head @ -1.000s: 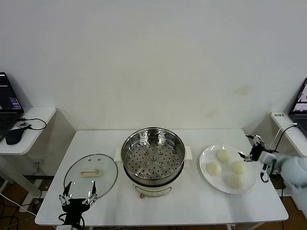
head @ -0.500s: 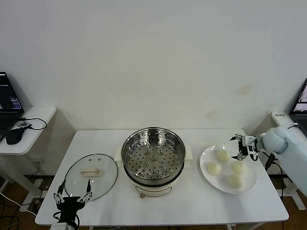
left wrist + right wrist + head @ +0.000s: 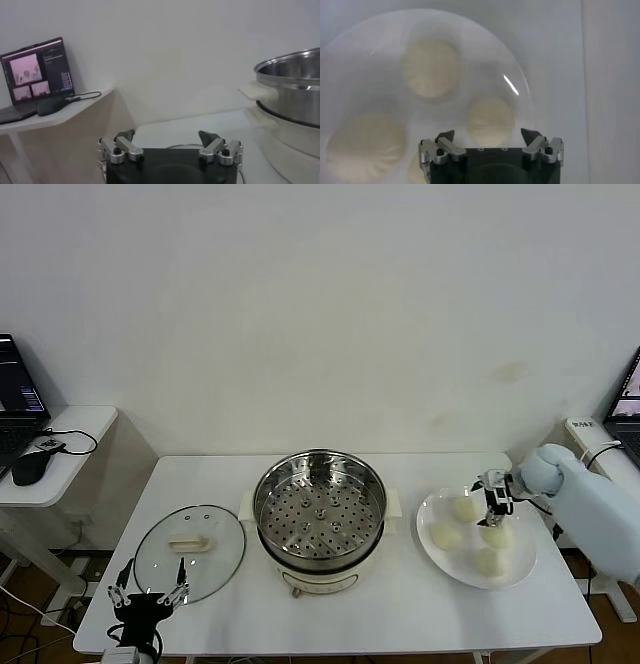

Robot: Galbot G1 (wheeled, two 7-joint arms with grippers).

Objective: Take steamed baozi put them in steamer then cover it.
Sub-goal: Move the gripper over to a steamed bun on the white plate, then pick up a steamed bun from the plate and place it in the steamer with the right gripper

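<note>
No bun is being held in the steamer (image 3: 319,509) yet; its perforated tray is showing bare. All four baozi (image 3: 464,508) are lying on the plate (image 3: 430,556) at the table's (image 3: 400,614) right end, just beside the steamer. The cover (image 3: 190,546) is resting flat on the table to the steamer's left, handle up. Judged from this, nothing is done: four transfers and the covering are all left.

The right gripper (image 3: 492,500) is being held over the plate, between the rear bun and the right-hand one, jaws open and empty; in the right wrist view they are spread with one baozi (image 3: 489,120) just ahead. The left gripper (image 3: 147,599) is parked at the table's front-left edge, near the cover, jaws open.

Room: the plate is nearly reaching the table's right edge, and the buns are sitting close together, so a descent is being judged tight. The path from plate to steamer is looking open, apart from the steamer's side handle and raised rim.
</note>
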